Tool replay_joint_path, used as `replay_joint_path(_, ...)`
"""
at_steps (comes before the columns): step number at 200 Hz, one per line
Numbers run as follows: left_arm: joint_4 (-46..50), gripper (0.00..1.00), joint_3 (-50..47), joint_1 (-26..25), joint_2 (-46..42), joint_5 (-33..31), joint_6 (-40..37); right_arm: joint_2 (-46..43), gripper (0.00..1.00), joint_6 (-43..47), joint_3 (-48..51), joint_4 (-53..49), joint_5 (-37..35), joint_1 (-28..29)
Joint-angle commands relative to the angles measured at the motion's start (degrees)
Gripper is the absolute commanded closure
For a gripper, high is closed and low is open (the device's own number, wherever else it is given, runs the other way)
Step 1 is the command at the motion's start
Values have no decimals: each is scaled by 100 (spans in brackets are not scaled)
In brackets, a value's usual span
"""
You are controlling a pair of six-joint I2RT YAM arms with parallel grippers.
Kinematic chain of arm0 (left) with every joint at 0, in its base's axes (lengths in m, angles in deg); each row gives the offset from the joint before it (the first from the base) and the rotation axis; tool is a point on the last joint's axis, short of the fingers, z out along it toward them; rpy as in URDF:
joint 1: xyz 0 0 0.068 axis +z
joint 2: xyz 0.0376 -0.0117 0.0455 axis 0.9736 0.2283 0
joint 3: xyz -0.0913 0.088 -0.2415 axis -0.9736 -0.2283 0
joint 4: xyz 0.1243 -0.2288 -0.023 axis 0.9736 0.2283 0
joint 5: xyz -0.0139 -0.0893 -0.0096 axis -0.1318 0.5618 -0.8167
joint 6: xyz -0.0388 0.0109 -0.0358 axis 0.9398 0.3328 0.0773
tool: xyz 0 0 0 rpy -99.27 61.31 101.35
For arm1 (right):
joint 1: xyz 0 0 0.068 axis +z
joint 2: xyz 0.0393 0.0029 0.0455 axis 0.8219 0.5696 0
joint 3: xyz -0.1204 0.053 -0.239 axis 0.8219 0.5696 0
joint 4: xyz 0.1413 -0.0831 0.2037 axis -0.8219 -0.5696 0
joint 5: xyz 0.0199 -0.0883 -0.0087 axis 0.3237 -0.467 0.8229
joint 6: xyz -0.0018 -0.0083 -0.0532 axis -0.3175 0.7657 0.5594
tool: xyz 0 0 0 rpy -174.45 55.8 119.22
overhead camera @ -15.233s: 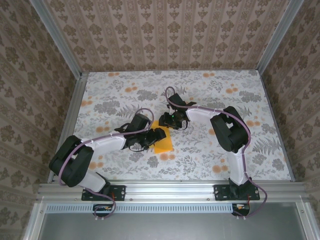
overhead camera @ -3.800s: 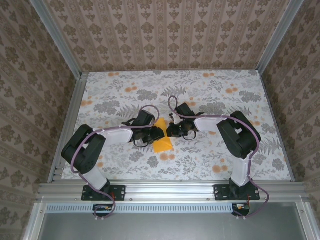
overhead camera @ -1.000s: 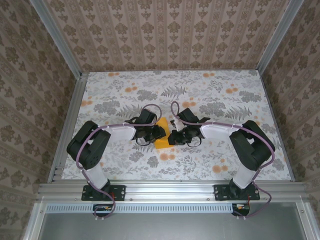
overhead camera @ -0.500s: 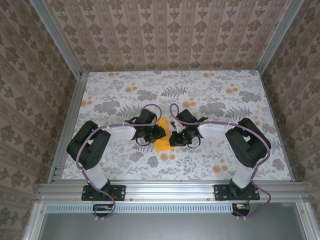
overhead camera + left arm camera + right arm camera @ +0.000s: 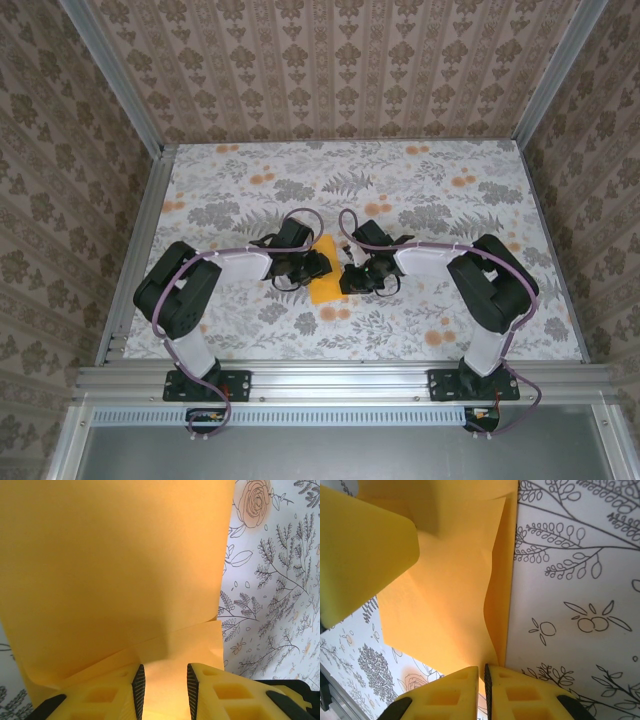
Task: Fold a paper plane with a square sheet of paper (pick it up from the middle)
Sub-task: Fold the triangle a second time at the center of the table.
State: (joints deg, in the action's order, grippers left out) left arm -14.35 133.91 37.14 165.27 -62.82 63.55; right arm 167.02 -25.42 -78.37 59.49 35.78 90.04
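The square sheet of paper (image 5: 326,284) is bright orange-yellow and lies on the floral table between both grippers, folded over on itself. In the left wrist view the sheet (image 5: 115,565) shows a layered edge, and my left gripper (image 5: 164,674) is open with its fingers apart, the paper seen flat through the gap. In the right wrist view my right gripper (image 5: 483,671) is shut on the sheet's (image 5: 450,595) near edge, which curls up off the table. A left fingertip (image 5: 365,555) rests at the sheet's far side. From above, the left gripper (image 5: 316,264) and the right gripper (image 5: 351,279) flank the paper. The paper plane is not finished yet.
The floral tablecloth (image 5: 420,190) spreads all round the paper. Aluminium rails (image 5: 340,375) border the front and sides, with patterned walls behind. Both arms' elbows bend outward, the left one (image 5: 180,290) and the right one (image 5: 495,285).
The right arm's elbow has swung a little to the right. The left gripper and the paper stay almost where they were.
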Motion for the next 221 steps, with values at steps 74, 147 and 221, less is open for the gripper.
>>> replay_joint_path(74, 174, 68, -160, 11, 8, -192, 8, -126, 85, 283, 81, -979, -179, 14)
replay_joint_path(147, 128, 68, -201, 13, 0, -191, 11, -811, 85, 292, 16, -769, 143, 4)
replay_joint_path(221, 110, 68, -175, 5, 5, -164, 29, -203, 85, 143, -530, -452, 402, 87)
